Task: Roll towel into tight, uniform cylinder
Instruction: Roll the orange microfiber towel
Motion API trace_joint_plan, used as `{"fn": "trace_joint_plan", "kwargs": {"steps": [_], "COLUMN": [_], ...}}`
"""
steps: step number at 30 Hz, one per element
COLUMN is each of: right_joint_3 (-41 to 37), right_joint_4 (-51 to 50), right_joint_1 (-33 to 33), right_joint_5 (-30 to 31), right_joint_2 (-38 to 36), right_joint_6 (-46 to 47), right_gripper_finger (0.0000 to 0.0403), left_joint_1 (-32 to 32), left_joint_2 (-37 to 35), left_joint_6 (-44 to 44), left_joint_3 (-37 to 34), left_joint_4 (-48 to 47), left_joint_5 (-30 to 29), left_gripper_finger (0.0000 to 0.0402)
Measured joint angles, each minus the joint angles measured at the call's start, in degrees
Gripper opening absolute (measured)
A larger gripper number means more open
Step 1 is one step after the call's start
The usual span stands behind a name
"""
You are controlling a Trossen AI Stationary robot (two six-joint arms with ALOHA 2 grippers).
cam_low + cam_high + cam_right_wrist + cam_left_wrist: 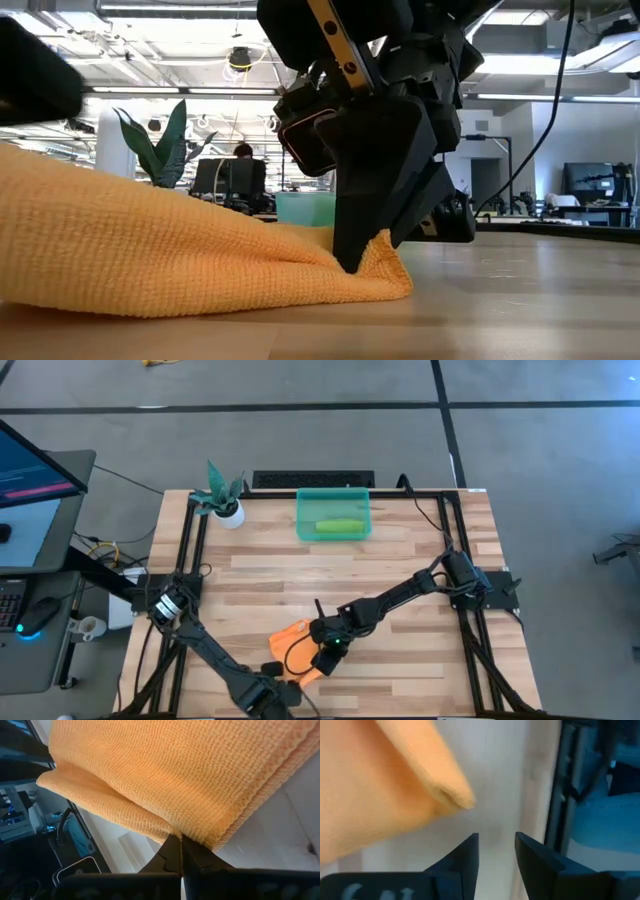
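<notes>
An orange towel [295, 645] lies bunched near the table's front edge, around the middle; it fills the low view's left [150, 250]. My right gripper [327, 653] stands over the towel's right end and is shut on it [181, 845]. My left gripper [275, 682] is at the front edge beside the towel's near-left part. It is open and empty [496, 851], with a towel corner [457, 797] just ahead of its fingers, apart from them. My right gripper pinches a raised fold of the towel beside its hemmed edge [200, 832] between its two shut fingers, near the towel's right end. The fingers come from above, pointing down [352, 258]. The towel's end [395, 282] rests on the table and the cloth rises toward the left.
A green bin [333, 515] holding a green thing stands at the far middle of the table. A small potted plant [225, 502] stands at the far left. Dark frame rails [455, 540] run along both table sides. Bare wood lies between the towel and the bin.
</notes>
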Motion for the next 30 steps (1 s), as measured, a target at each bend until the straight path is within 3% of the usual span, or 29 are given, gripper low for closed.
{"fn": "trace_joint_plan", "kwargs": {"steps": [4,10,13,19,30], "right_joint_3": [0.0,0.0,0.0,0.0,0.0], "right_joint_4": [0.1,0.3,0.4,0.4,0.6], "right_joint_1": [0.0,0.1,0.1,0.2,0.2], "right_joint_5": [0.1,0.3,0.4,0.4,0.5], "right_joint_2": [0.0,0.0,0.0,0.0,0.0], "right_joint_6": [0.0,0.0,0.0,0.0,-0.5], "right_gripper_finger": [0.0010,0.0016,0.0014,0.0015,0.0017], "left_joint_1": [-3.2,-7.4,-7.8,-3.7,-1.4], "left_joint_2": [0.0,0.0,0.0,0.4,0.6], "left_joint_6": [1.9,13.4,17.1,17.2,6.1], "left_joint_3": [0.0,0.0,0.0,-2.5,-2.8], "left_joint_4": [1.6,11.1,12.9,11.6,0.5], "left_joint_5": [-7.2,-26.1,-31.8,-31.1,-30.8], "left_gripper_finger": [0.0113,0.0105,0.0105,0.0104,0.0104]}}
